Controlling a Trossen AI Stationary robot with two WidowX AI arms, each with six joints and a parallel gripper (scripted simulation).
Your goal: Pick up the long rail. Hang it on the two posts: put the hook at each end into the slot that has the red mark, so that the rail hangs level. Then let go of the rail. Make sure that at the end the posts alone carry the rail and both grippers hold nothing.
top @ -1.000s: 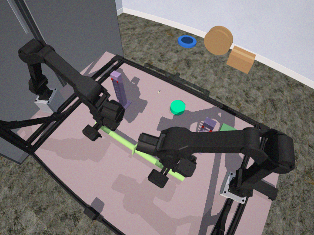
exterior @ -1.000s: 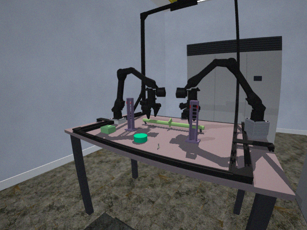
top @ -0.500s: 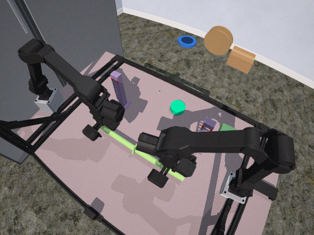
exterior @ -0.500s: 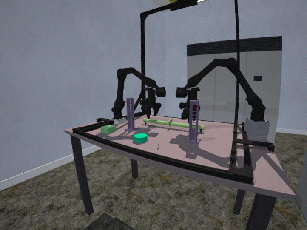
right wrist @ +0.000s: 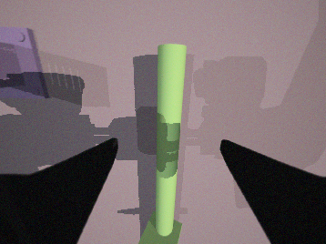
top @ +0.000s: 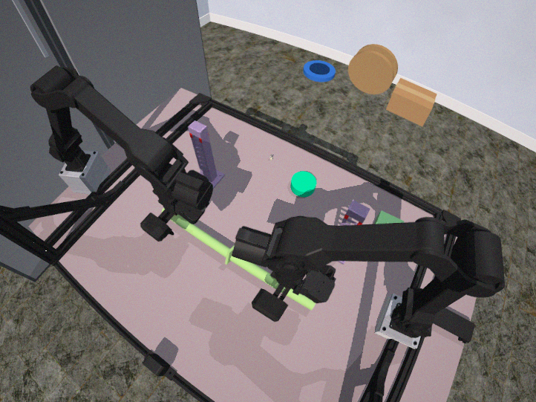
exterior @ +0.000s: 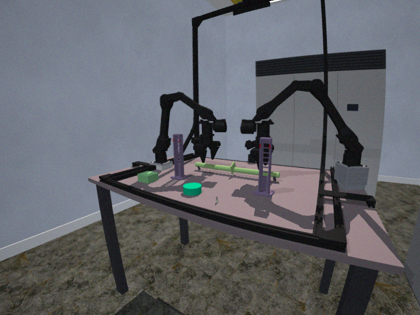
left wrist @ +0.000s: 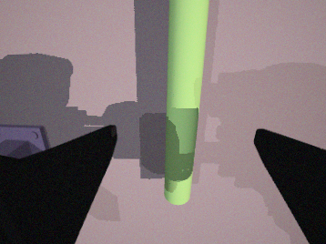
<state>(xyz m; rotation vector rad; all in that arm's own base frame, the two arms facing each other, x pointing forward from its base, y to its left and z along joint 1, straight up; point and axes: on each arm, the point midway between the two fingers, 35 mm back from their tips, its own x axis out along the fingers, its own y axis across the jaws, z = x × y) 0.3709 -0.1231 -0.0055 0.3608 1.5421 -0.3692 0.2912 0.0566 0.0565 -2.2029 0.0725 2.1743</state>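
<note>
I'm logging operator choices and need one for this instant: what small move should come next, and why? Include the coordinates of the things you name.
Probably lower both claws (left wrist: 186,134) (right wrist: 169,143) straight down around the long rail (top: 208,239) (exterior: 219,168) (left wrist: 184,50) (right wrist: 171,82): they are open above it, fingertips on either side, and it is off the posts.

From my remote station I count two black arms (top: 366,241) (exterior: 333,113), two purple posts (top: 204,158) (exterior: 262,167) (left wrist: 23,132) (right wrist: 23,56), one lime rail (top: 208,239) (exterior: 241,170) (left wrist: 188,50) (right wrist: 171,84), one teal cylinder (top: 303,183) (exterior: 192,189), one green block (top: 387,219) (exterior: 148,177) and one tiny object (top: 271,157) (exterior: 216,200) on one bench (top: 116,294) (exterior: 297,197) (left wrist: 273,27) (right wrist: 237,18); beyond, one blue ring (top: 307,76), one brown disc (top: 372,70), one brown box (top: 410,102).
</note>
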